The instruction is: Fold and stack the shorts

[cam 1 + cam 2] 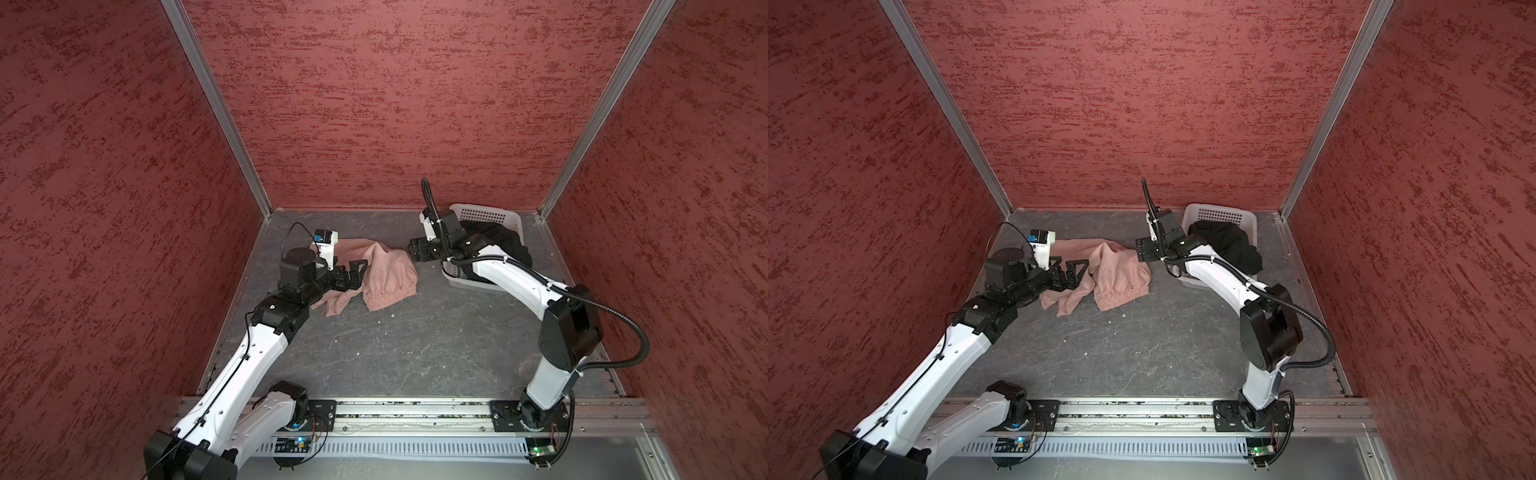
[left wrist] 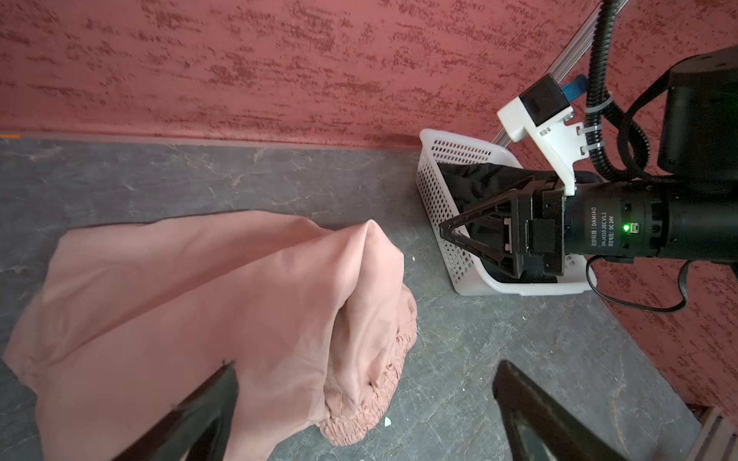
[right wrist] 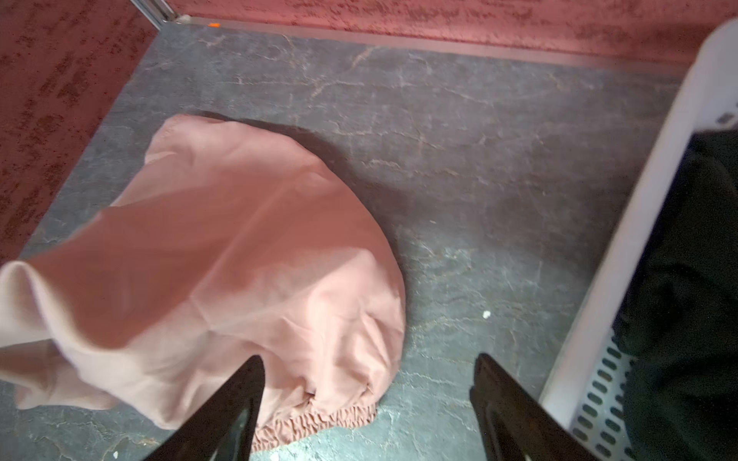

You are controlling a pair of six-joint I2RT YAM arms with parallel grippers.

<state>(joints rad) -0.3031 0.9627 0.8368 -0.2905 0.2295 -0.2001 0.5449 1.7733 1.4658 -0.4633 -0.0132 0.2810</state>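
top views both show a grey veined tabletop (image 1: 395, 353) boxed by mottled red walls (image 1: 374, 104). pink shorts (image 1: 386, 270) lie crumpled mid-frame; black shorts (image 1: 507, 241) sit in the white basket (image 1: 484, 214), right of centre. left gripper (image 2: 367, 364) and right gripper (image 3: 369, 359) gape wide, empty.

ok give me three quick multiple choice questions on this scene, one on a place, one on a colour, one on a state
1. Where are the black shorts? A) draped over an arm B) in the white perforated basket C) in an end effector
2. The crumpled shorts on the table are: A) dusty pink B) blue C) white
3. The left end effector is: A) shut on fabric B) out of view C) open
Answers: 1 B, dark cloth heaps inside its walls; 2 A, pink fabric shows in every view; 3 C, its jaws stand wide apart.
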